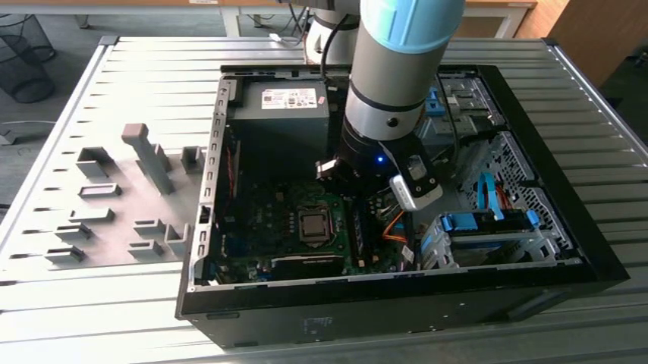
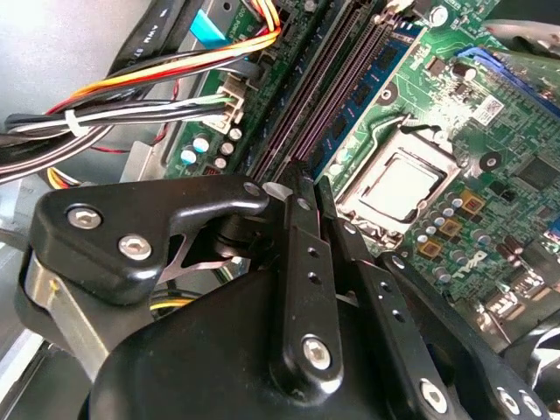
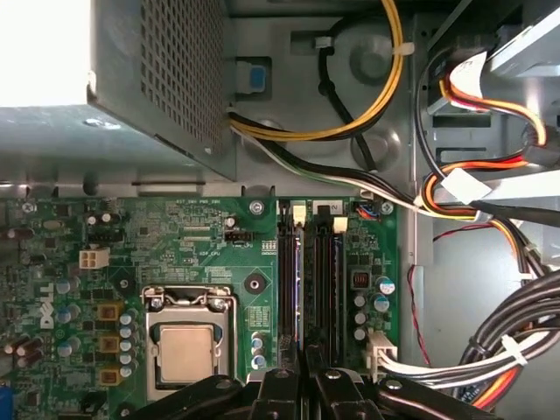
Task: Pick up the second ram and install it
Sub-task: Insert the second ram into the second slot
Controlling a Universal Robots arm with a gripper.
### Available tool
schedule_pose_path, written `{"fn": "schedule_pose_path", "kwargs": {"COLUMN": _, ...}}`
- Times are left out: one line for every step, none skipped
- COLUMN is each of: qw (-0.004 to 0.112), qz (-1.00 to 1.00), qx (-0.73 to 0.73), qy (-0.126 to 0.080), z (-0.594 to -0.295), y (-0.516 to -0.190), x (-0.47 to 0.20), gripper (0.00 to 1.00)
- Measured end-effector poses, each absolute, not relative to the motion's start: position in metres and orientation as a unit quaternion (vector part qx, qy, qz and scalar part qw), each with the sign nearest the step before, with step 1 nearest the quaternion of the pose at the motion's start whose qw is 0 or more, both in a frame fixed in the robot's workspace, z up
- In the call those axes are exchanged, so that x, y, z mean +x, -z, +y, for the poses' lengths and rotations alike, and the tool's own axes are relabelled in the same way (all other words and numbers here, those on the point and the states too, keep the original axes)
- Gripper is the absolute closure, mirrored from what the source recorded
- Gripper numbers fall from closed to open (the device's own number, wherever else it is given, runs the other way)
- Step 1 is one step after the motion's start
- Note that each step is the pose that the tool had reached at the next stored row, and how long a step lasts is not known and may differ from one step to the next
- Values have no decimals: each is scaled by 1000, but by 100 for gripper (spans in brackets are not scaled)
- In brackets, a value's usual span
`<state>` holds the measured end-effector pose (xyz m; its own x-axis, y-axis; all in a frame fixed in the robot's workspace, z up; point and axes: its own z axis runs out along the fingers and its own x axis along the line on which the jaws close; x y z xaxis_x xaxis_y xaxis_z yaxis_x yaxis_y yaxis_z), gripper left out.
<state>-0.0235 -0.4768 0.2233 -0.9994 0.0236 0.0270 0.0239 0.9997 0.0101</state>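
- Inside the case (image 1: 405, 303), exterior view: gripper (image 1: 350, 188) low over the board's (image 1: 258, 220) slot-side edge.
- Second wrist view: ram (image 2: 354, 96) stands slotted beside the socket (image 2: 398, 184); grip state cannot be told.
- First wrist view: tilted pressure could half-seat it; cables (image 3: 455, 188) crowd nearby.

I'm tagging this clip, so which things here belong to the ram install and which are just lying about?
Job in hand:
end effector
blue-green ram stick at the slots
memory slots

Lying about:
grey holder blocks
power supply
cable bundle
processor socket
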Motion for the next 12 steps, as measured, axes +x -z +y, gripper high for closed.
{"fn": "schedule_pose_path", "kwargs": {"qw": 13, "qz": -1000, "qx": -12, "qy": 5, "z": -477, "y": -222, "x": -24, "gripper": 86}}
{"fn": "schedule_pose_path", "kwargs": {"qw": 13, "qz": -1000, "qx": -12, "qy": 5, "z": -477, "y": -222, "x": -24, "gripper": 86}}
{"fn": "schedule_pose_path", "kwargs": {"qw": 13, "qz": -1000, "qx": -12, "qy": 5, "z": -477, "y": -221, "x": -24, "gripper": 86}}
{"fn": "schedule_pose_path", "kwargs": {"qw": 13, "qz": -1000, "qx": -12, "qy": 5, "z": -477, "y": -220, "x": -24, "gripper": 86}}
{"fn": "schedule_pose_path", "kwargs": {"qw": 14, "qz": -1000, "qx": -12, "qy": 5, "z": -477, "y": -219, "x": -24, "gripper": 86}}
{"fn": "schedule_pose_path", "kwargs": {"qw": 14, "qz": -1000, "qx": -12, "qy": 5, "z": -477, "y": -219, "x": -24, "gripper": 86}}
{"fn": "schedule_pose_path", "kwargs": {"qw": 14, "qz": -1000, "qx": -12, "qy": 5, "z": -477, "y": -219, "x": -24, "gripper": 86}}
{"fn": "schedule_pose_path", "kwargs": {"qw": 14, "qz": -1000, "qx": -12, "qy": 5, "z": -477, "y": -218, "x": -24, "gripper": 86}}
{"fn": "schedule_pose_path", "kwargs": {"qw": 14, "qz": -1000, "qx": -12, "qy": 5, "z": -478, "y": -218, "x": -24, "gripper": 86}}
{"fn": "schedule_pose_path", "kwargs": {"qw": 14, "qz": -1000, "qx": -12, "qy": 5, "z": -479, "y": -218, "x": -24, "gripper": 86}}
{"fn": "schedule_pose_path", "kwargs": {"qw": 14, "qz": -1000, "qx": -12, "qy": 5, "z": -479, "y": -218, "x": -24, "gripper": 86}}
{"fn": "schedule_pose_path", "kwargs": {"qw": 14, "qz": -1000, "qx": -12, "qy": 5, "z": -479, "y": -218, "x": -24, "gripper": 86}}
